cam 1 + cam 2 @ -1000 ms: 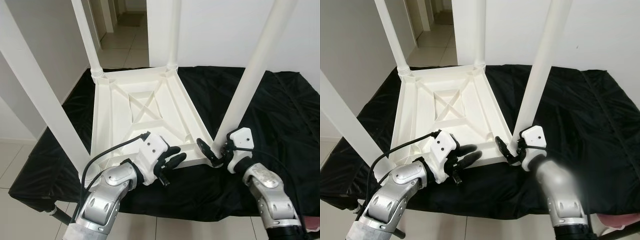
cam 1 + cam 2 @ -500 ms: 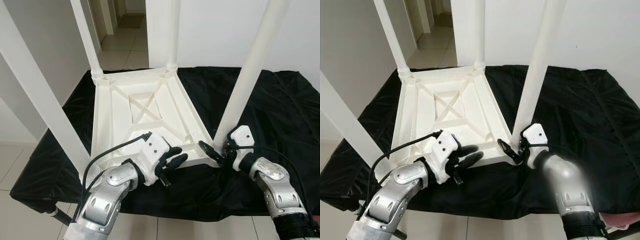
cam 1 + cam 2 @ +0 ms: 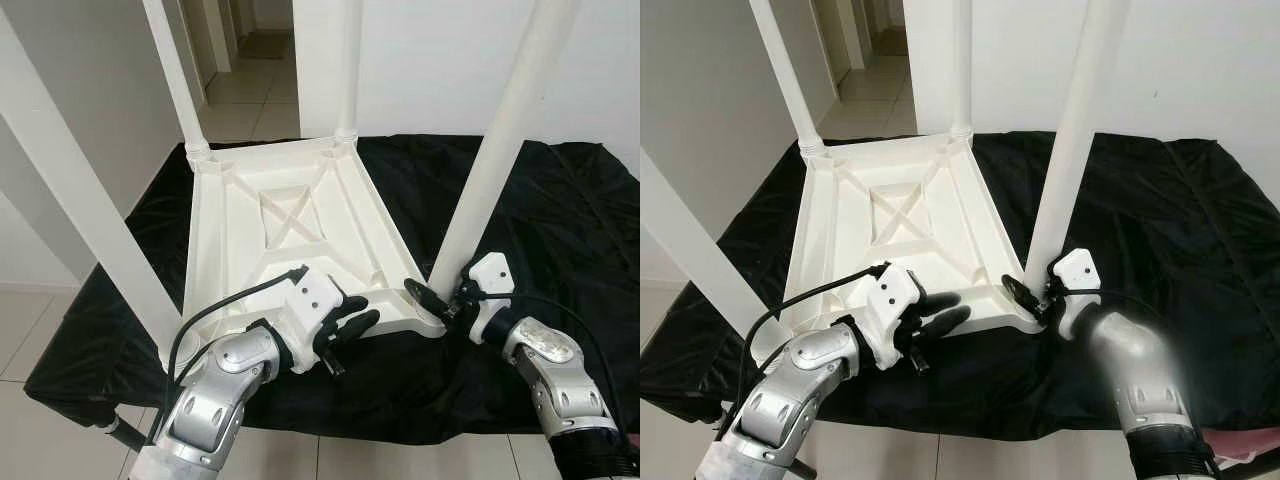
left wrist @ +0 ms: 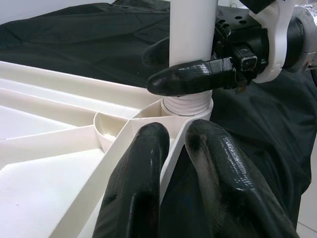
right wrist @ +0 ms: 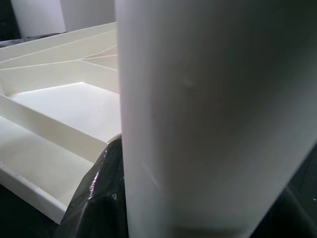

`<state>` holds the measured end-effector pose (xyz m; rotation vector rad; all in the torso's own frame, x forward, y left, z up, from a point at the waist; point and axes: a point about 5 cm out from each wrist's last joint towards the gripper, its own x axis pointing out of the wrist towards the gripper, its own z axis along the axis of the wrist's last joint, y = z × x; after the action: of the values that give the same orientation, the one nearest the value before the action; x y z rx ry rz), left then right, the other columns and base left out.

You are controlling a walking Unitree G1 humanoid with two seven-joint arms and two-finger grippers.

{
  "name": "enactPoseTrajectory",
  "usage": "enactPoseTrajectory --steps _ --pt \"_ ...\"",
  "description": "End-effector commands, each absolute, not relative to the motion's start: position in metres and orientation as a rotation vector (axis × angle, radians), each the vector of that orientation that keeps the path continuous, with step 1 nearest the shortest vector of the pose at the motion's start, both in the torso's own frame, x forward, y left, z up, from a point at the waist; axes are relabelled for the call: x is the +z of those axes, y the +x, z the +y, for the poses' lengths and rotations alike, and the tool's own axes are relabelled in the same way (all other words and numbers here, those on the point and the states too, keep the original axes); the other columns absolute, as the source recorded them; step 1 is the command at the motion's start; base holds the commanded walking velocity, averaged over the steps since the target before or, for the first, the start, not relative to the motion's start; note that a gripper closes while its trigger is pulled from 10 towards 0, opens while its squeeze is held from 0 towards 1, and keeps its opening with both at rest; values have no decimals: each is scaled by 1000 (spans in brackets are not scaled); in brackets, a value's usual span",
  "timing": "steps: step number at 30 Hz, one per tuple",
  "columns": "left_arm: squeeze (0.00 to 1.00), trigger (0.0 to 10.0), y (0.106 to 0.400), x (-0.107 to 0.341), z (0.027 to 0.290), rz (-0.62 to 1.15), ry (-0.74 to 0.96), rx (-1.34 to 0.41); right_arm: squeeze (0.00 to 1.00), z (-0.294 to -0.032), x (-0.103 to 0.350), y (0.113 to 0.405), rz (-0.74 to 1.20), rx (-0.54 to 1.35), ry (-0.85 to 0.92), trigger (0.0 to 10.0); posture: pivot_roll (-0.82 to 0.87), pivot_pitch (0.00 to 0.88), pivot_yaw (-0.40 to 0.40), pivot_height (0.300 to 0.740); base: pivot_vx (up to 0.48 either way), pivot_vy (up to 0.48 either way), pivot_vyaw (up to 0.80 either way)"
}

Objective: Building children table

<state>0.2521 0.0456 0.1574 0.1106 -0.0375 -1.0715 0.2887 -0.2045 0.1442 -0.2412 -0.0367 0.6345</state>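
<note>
White plastic children's table [image 3: 290, 235] upside down on the black-draped desk [image 3: 560, 230], legs up.
Right tool [image 3: 440, 305] clasps the near-right leg [image 3: 490, 170] low by its socket; left tool [image 3: 345, 328] pinches the rim, narrow. Likely light, stiff, slippery; grip near joints.

From our head we look forward and down on the upturned white table [image 3: 290, 235] over the black cloth [image 3: 560, 230], both eyes sharing nearly the same scene. Our left wrist camera looks low along the near rim toward the near right leg [image 4: 190, 44]. Our right wrist camera sits close against that same leg [image 5: 208, 114].
</note>
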Motion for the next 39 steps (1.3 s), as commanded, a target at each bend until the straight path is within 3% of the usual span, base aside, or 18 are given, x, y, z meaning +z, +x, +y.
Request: enactPoseTrajectory --steps 1,7,19,28,35,36,39 --pt "0 10000 255 155 47 -28 110 -1024 0 -204 137 288 9 598 -232 10000 -84 25 59 740 0 0 0" --pt "0 10000 254 154 47 -26 106 -1021 0 -200 142 289 -17 458 -152 10000 -82 31 53 740 0 0 0" --pt "0 10000 252 153 48 -20 99 -1018 0 -155 128 264 26 96 -11 10000 -70 41 41 740 0 0 0" --pt "0 10000 247 154 45 -20 87 -1040 0 -133 125 255 63 13 110 10000 -67 39 50 740 0 0 0" --pt "0 10000 244 153 45 -15 90 -1054 16 -133 126 253 64 11 109 10000 -69 40 52 740 0 0 0" --pt "0 10000 244 153 45 -12 95 -1061 1000 -136 129 253 43 22 108 10000 -75 44 59 740 0 0 0" --pt "0 10000 243 152 46 -10 98 -1065 1000 -139 133 252 21 46 88 10000 -75 51 60 740 0 0 0"
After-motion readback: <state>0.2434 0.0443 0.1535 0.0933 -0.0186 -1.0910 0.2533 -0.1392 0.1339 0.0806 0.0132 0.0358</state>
